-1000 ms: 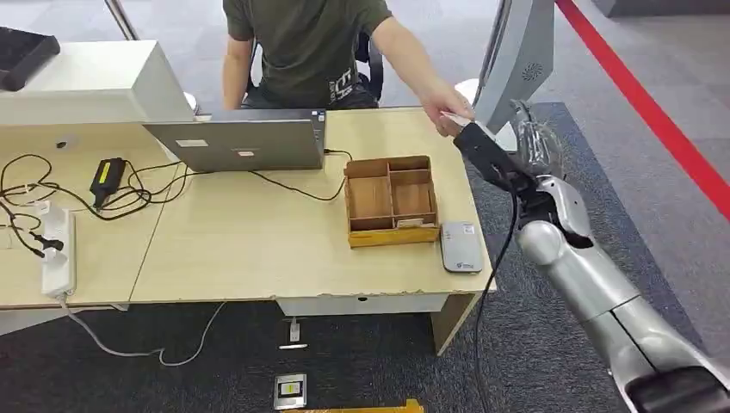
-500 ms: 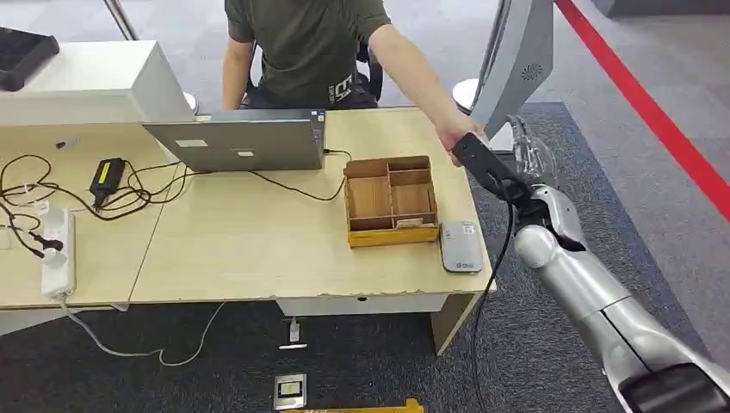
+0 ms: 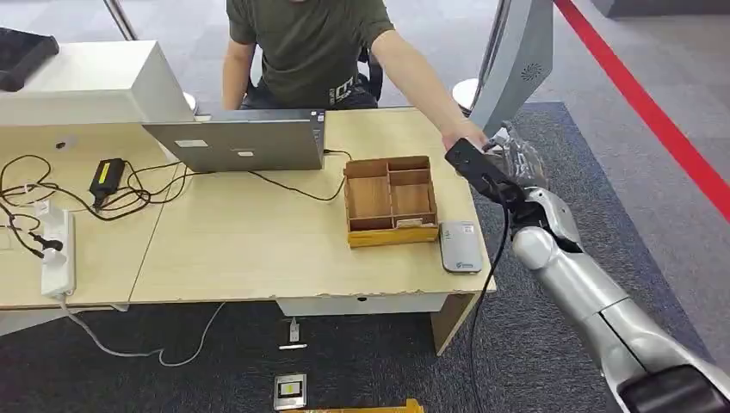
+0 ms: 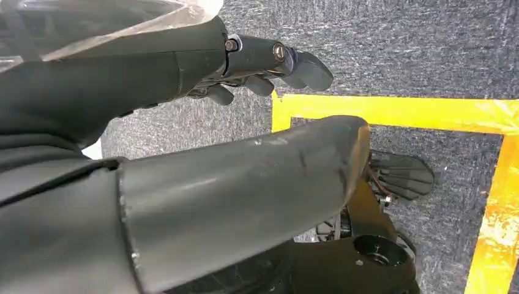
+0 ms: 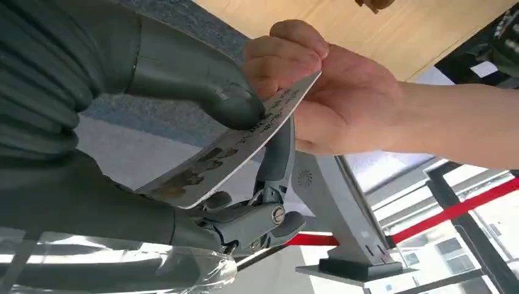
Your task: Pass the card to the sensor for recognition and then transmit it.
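A white printed card (image 5: 232, 153) is pinched between the thumb and fingers of my right hand (image 5: 202, 116). A person's hand (image 5: 330, 92) grips the card's far end at the same time. In the head view my right hand (image 3: 519, 163) is raised just off the table's right edge, meeting the person's hand (image 3: 465, 135). The grey card sensor (image 3: 461, 247) lies flat on the table near its front right corner, nearer to me than both hands. My left hand (image 4: 257, 61) hangs over the carpet with nothing in it.
A wooden divided tray (image 3: 392, 200) sits beside the sensor. A laptop (image 3: 241, 142), cables and a power strip (image 3: 58, 249) occupy the table's left part. The person sits behind the table. A grey stand (image 3: 516, 60) rises close behind my right hand.
My right hand has drawn a little closer to the table and lower. The person's hand has come along with it and stays at the card.
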Available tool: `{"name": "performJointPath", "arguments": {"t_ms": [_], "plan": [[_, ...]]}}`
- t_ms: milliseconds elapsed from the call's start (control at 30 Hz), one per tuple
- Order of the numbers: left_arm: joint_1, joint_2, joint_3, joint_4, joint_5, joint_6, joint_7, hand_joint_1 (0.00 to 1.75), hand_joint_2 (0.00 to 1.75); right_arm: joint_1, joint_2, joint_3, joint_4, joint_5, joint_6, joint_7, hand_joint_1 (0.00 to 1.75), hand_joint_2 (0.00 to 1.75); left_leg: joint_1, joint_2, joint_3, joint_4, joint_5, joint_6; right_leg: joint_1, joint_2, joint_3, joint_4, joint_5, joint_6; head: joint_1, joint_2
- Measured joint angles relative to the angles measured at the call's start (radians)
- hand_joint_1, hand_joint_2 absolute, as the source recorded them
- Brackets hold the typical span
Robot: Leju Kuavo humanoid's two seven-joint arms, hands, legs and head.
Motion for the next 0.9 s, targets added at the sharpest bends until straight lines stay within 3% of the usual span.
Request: {"name": "performJointPath", "arguments": {"t_ms": [700,900], "plan": [[0.001,-0.001,-0.018,0.0,-0.013,-0.011,-0.006,0.0,0.0,0.043,-0.034,0.002,-0.046,0.046,0.037,0.041,1.75,1.75,0.0,0.0,0.0,0.0,0.0,0.0,0.0,0.0,0.0,0.0,0.0,0.0,0.0,0.0],[0.001,-0.001,-0.021,0.0,-0.002,-0.011,-0.005,0.0,0.0,0.072,-0.025,0.003,0.009,0.048,0.016,-0.017,1.75,1.75,0.0,0.0,0.0,0.0,0.0,0.0,0.0,0.0,0.0,0.0,0.0,0.0,0.0,0.0]]}}
